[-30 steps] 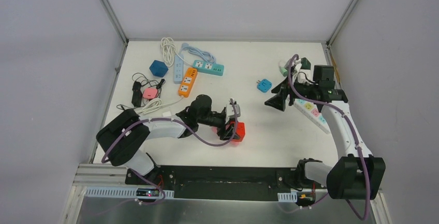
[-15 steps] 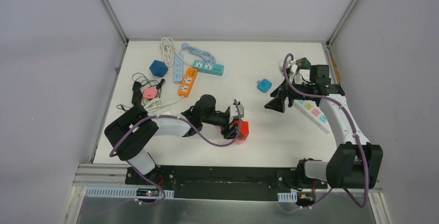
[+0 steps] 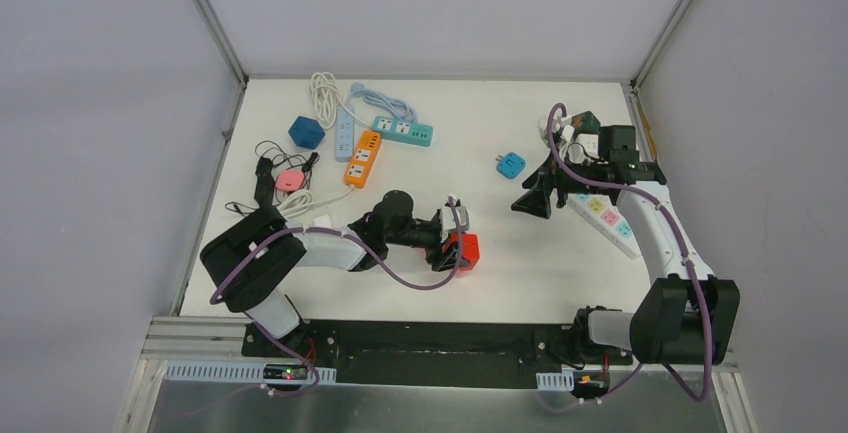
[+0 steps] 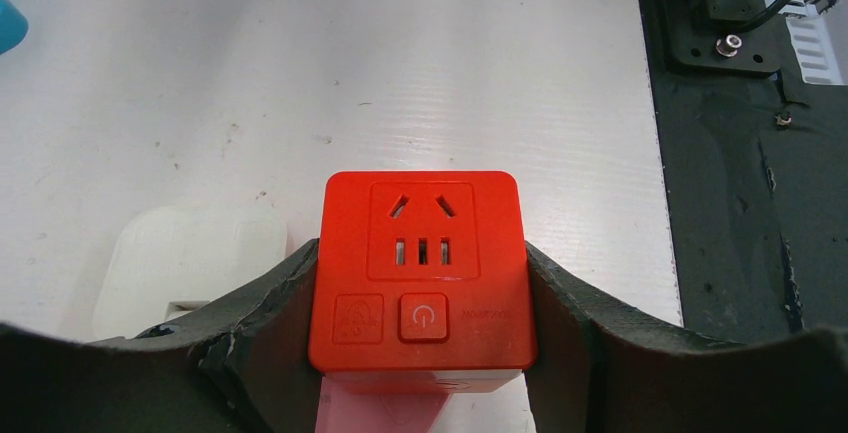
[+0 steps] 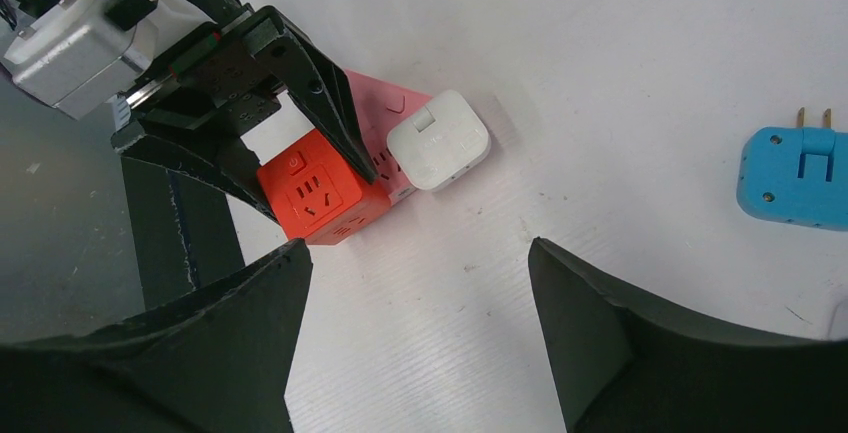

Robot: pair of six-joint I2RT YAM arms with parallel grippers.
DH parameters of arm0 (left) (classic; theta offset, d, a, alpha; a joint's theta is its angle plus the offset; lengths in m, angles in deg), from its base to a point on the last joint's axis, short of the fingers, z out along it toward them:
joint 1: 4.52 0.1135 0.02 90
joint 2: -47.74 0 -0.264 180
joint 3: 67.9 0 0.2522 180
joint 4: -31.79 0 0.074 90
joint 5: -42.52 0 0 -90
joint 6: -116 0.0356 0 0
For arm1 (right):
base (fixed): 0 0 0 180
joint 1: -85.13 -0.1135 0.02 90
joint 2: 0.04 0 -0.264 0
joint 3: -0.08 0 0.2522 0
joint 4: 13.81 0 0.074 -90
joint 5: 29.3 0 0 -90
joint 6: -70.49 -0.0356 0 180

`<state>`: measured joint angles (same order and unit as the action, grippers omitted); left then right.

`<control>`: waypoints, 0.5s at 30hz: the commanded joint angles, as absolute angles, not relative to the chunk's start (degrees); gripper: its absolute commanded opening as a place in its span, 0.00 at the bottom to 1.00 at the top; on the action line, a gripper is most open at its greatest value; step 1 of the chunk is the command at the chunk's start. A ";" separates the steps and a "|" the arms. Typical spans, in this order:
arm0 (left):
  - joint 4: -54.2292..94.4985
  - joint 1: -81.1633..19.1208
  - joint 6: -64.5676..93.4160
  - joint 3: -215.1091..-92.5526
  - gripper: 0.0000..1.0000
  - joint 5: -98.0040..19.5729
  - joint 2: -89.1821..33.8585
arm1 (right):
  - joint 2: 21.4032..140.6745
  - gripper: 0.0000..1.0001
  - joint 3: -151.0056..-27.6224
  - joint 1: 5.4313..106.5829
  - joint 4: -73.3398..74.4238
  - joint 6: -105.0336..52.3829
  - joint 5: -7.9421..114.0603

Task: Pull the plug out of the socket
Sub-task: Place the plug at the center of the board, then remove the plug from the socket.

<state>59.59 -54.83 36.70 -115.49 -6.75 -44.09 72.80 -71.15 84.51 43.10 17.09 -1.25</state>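
A red cube socket (image 3: 462,251) is held above the white table, front centre. A white plug (image 5: 440,140) sits against its far side; it shows in the left wrist view (image 4: 190,263) left of the cube and from above (image 3: 448,215). My left gripper (image 3: 448,251) is shut on the cube (image 4: 420,268), one finger on each side face. My right gripper (image 3: 530,199) is open and empty, above the table to the right of the cube. In the right wrist view the cube (image 5: 320,196) and the plug lie beyond its spread fingers (image 5: 250,323).
A blue plug adapter (image 3: 510,164) lies near the right gripper. A white power strip (image 3: 605,218) lies under the right arm. Orange (image 3: 362,158), teal (image 3: 402,130) and white (image 3: 343,133) strips, a blue cube (image 3: 306,132) and black cables (image 3: 265,178) lie at the back left.
The left gripper has shifted the red cube slightly to the right and away. The right wrist has turned a little, then stayed still.
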 commanded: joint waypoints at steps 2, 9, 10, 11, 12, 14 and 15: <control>57.93 -55.31 34.27 -113.76 0.57 -8.74 -42.30 | 73.16 0.83 -74.20 84.62 43.55 19.16 -2.50; 57.60 -56.29 34.01 -113.23 0.60 -10.26 -42.08 | 73.26 0.83 -74.48 84.79 44.31 19.41 -2.41; 57.44 -56.39 34.05 -113.14 0.60 -10.42 -42.04 | 73.26 0.83 -74.56 84.78 44.33 19.47 -2.42; 57.29 -56.50 34.08 -113.05 0.60 -10.51 -41.88 | 73.26 0.83 -74.59 84.83 44.33 19.49 -2.41; 57.17 -56.57 34.05 -112.92 0.61 -10.74 -41.81 | 73.26 0.83 -74.63 84.79 44.41 19.45 -2.47; 56.98 -56.85 34.09 -112.64 0.62 -11.35 -41.46 | 73.29 0.83 -74.67 84.87 44.50 19.56 -2.41; 56.85 -57.02 34.09 -112.42 0.63 -11.74 -41.16 | 73.30 0.83 -74.68 84.88 44.58 19.58 -2.41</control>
